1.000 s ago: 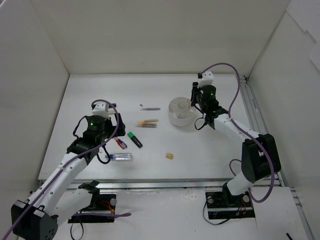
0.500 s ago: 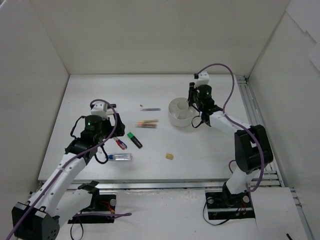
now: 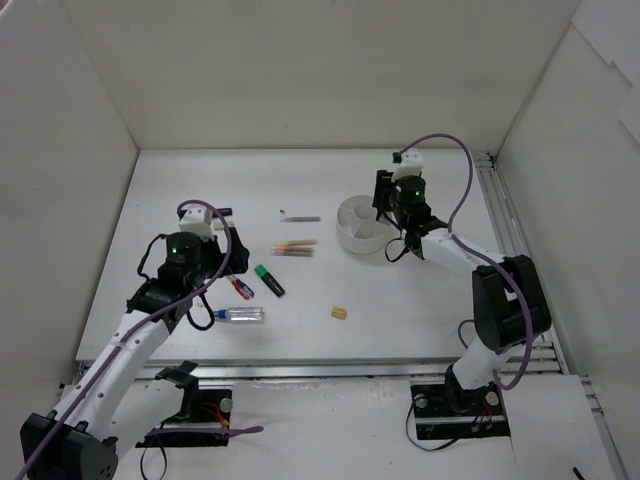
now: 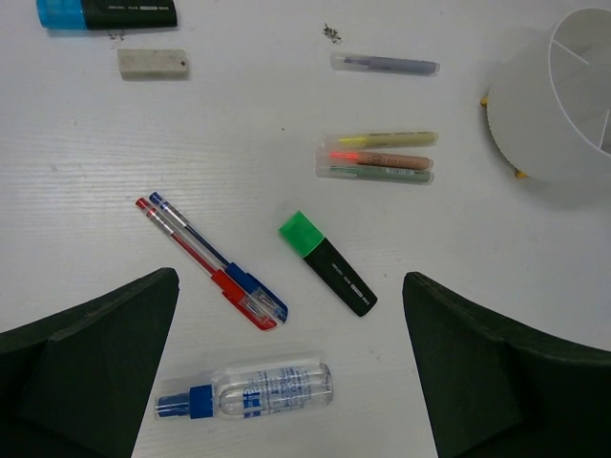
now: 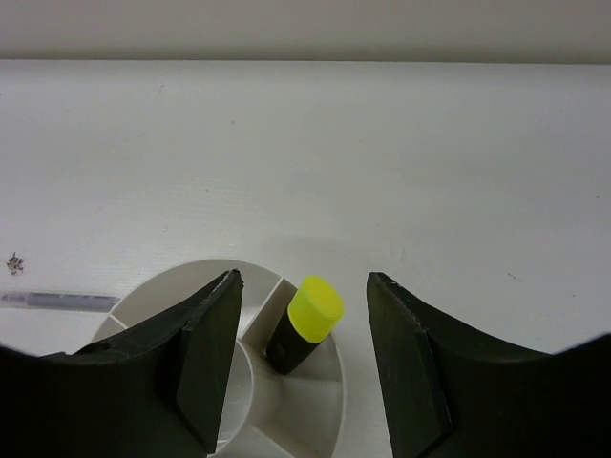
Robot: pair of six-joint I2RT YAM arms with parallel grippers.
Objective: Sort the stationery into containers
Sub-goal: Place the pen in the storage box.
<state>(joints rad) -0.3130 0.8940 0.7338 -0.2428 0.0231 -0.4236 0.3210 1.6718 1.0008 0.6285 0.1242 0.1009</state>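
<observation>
The white round organizer point(image 3: 360, 243) stands at the right of the table. My right gripper point(image 5: 304, 279) hovers over it, open. A yellow-capped black highlighter point(image 5: 310, 320) leans in one compartment point(image 5: 320, 410), free of both fingers. My left gripper point(image 4: 291, 277) is open wide above the table, holding nothing. Below it lie a green-capped highlighter point(image 4: 329, 265), a red and a blue pen point(image 4: 212, 262) and a clear blue-capped bottle point(image 4: 250, 389). Pastel pencils point(image 4: 377, 159) lie side by side, with another thin one point(image 4: 385, 65) farther off. An eraser point(image 4: 151, 63) and a blue-capped highlighter point(image 4: 105, 11) lie at the far left.
A second small beige eraser point(image 3: 340, 312) lies alone near the front middle of the table. White walls close in the table on the left, back and right. A metal rail point(image 3: 505, 215) runs along the right edge.
My right gripper has opened and let go of the yellow-capped highlighter, which now rests in the organizer. The left arm has shifted slightly, still open.
</observation>
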